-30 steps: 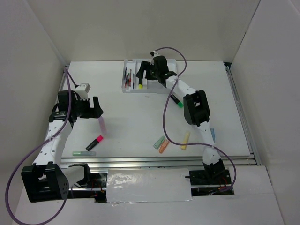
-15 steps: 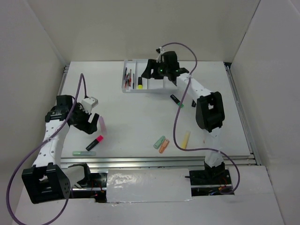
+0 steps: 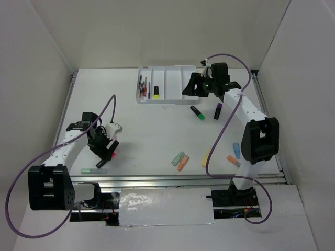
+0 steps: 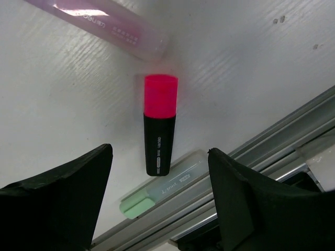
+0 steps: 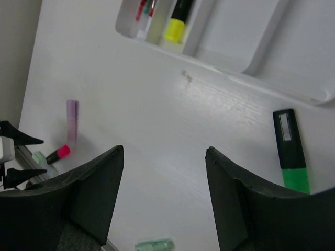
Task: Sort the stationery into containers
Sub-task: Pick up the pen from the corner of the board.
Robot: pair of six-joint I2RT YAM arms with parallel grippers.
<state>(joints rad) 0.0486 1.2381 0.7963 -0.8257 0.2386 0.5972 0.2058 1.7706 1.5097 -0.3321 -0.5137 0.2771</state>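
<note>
Left gripper low over the white table, jaws spread either side of a stubby black highlighter with a pink cap, neither finger touching it; a pale green marker lies at its base, a pale pink marker beyond its cap. Right gripper, jaws likewise spread and empty, hangs near the white four-compartment plastic tray, which holds thin pens and a yellow-capped highlighter; a green-capped black highlighter lies just before it
</note>
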